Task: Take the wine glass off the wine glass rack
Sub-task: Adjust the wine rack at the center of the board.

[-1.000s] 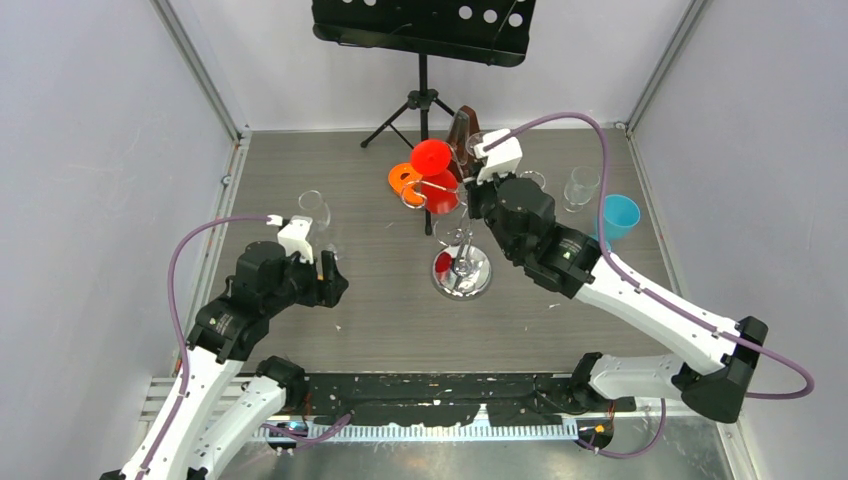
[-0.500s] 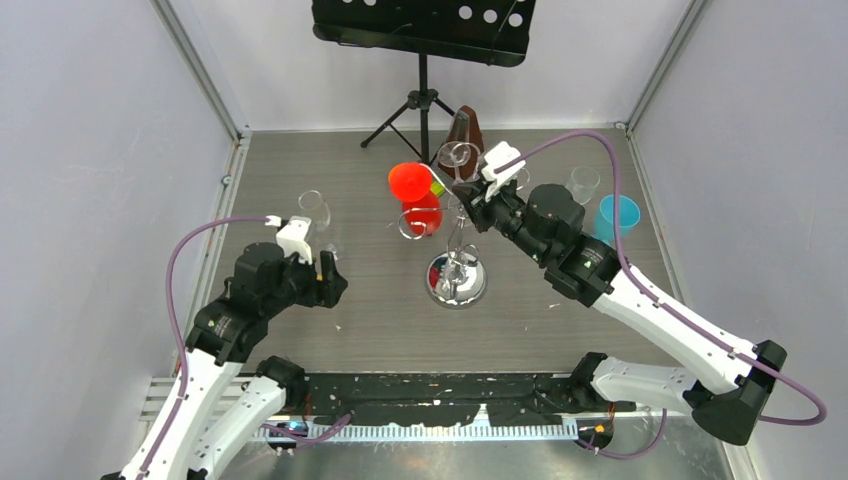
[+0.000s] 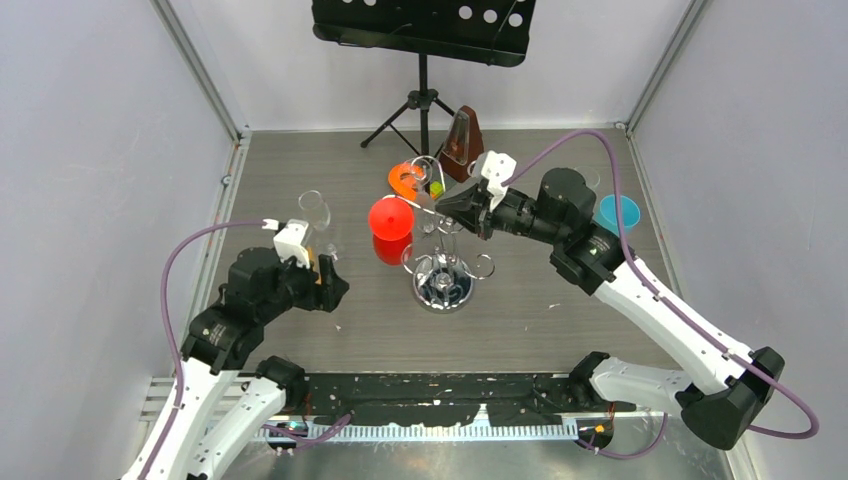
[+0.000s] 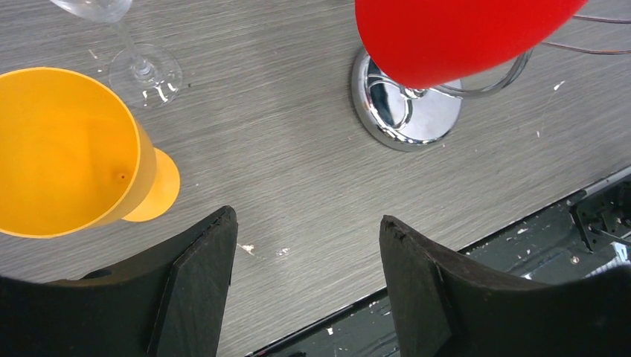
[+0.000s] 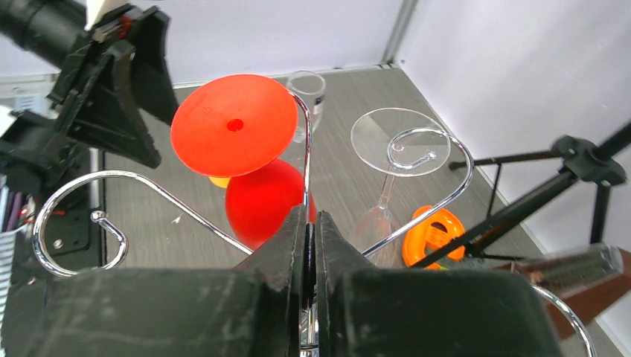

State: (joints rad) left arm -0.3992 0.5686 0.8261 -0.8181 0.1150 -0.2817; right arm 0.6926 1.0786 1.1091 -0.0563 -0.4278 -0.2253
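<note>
The chrome wine glass rack [image 3: 441, 268] stands mid-table on its round base [image 4: 405, 111]. A red wine glass [image 3: 390, 220] hangs upside down from one scroll arm, with its foot [image 5: 234, 125] above its bowl [image 5: 260, 201]. A clear wine glass [image 5: 400, 141] hangs from another arm. My right gripper [image 3: 447, 208] is shut on the rack's upright wire [image 5: 306, 171] near its top. My left gripper [image 3: 328, 285] is open and empty, well above the table left of the rack, with its fingers [image 4: 201, 275] apart.
A yellow cup [image 4: 67, 149] and a standing clear wine glass [image 3: 313, 208] are by the left gripper. An orange ring [image 3: 404, 180], brown metronome [image 3: 462, 135], black music stand [image 3: 425, 25] and blue cup [image 3: 617, 212] are behind and to the right.
My right gripper has swung left and dragged the rack left and nearer, and the hanging red and clear glasses moved with it. The left arm has barely moved.
</note>
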